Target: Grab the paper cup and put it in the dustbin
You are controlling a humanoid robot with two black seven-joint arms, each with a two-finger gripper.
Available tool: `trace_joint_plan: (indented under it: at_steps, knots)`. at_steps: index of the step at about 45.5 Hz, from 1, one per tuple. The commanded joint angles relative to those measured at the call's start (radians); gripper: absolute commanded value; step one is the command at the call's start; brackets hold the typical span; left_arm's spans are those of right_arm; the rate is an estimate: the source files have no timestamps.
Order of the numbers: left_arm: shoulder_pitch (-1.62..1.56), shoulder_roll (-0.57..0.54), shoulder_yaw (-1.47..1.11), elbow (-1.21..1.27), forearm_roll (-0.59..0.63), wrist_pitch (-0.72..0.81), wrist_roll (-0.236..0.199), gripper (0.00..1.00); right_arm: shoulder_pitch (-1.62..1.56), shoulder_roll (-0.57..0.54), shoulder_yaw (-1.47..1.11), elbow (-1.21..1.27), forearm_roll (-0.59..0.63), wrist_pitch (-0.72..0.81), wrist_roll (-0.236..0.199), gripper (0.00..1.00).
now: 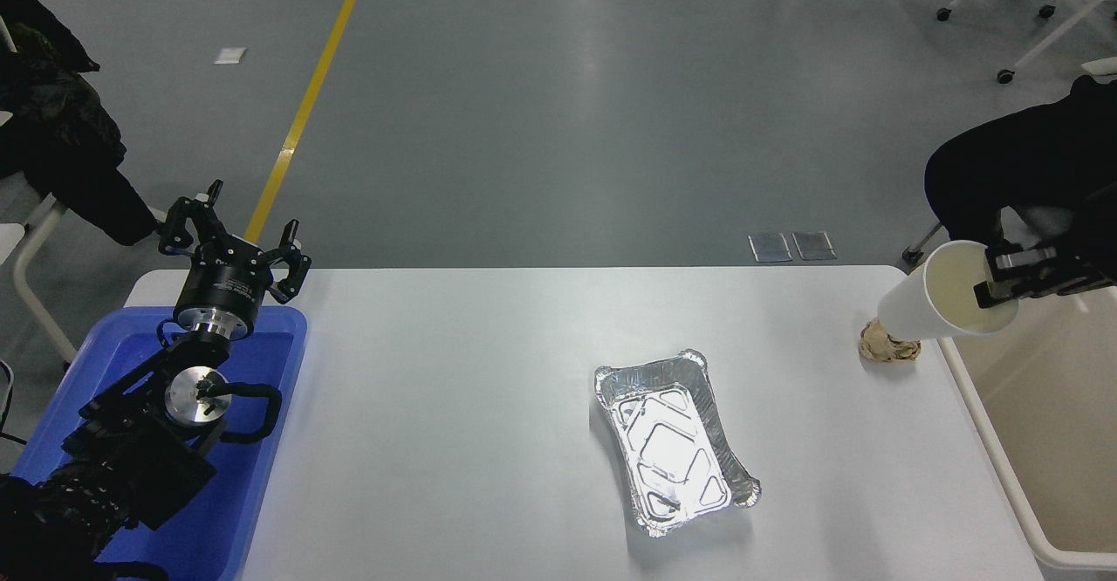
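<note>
Cup: the cup point(947, 293) is off the table, held tilted with its mouth facing the camera and rightward, up at the table's far right corner. Its rim hangs over the far-left corner of the bin point(1060, 441); its base end shows in front of the paper ball point(888, 344) lying on the table point(454, 406).

Right gripper: the right gripper point(1003, 284) comes in from the right edge and is clamped on the cup's rim, one finger inside the mouth, the other apparently outside the wall, though that side is partly hidden.

Left gripper: the left gripper point(234, 245) is parked at the lower left above the blue tray point(262, 494), fingers spread, holding nothing.

How the cup handles: it looks light, thin-walled and easily crushed. A pinch across the rim, where the rolled lip stiffens the wall, is the sound place to hold; a hard squeeze lower down would likely buckle it. Being so light, it may cling to a finger or drift on release.

Progress: lifted and nearly at the bin; the drop is not yet done.

Next call: carry the cup further right until it is wholly over the bin's inside, then part the fingers.

Risk: released here, it might strike the rim and roll back onto the table.

Other: a foil tray point(676, 441) sits mid-table, well apart.
</note>
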Motion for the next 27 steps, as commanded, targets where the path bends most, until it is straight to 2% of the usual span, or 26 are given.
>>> trace_joint_plan:
  at_steps: [1, 6, 11, 21, 27]
  knots:
    - [0.0, -0.001, 0.001, 0.0, 0.0, 0.0, -0.001, 0.99, -0.064, -0.049, 0.002, -0.147, 0.163, -0.211, -0.004, 0.0]
    - [0.0, -0.001, 0.001, 0.0, 0.0, 0.0, -0.001, 0.99, -0.182, -0.087, 0.053, -0.195, 0.267, -0.395, -0.004, 0.0]
    - [-0.002, -0.001, 0.001, 0.0, 0.0, 0.0, -0.001, 0.99, -0.332, -0.124, 0.151, -0.285, 0.321, -0.489, -0.002, 0.0]
    - [-0.002, -0.001, 0.001, 0.0, 0.0, 0.0, -0.001, 0.99, -0.686, -0.217, 0.517, -0.506, 0.395, -0.552, -0.014, 0.0]
    - [-0.002, -0.001, 0.001, 0.0, 0.0, 0.0, -0.001, 0.99, -0.919, -0.216, 0.721, -0.676, 0.426, -0.582, -0.033, 0.0]
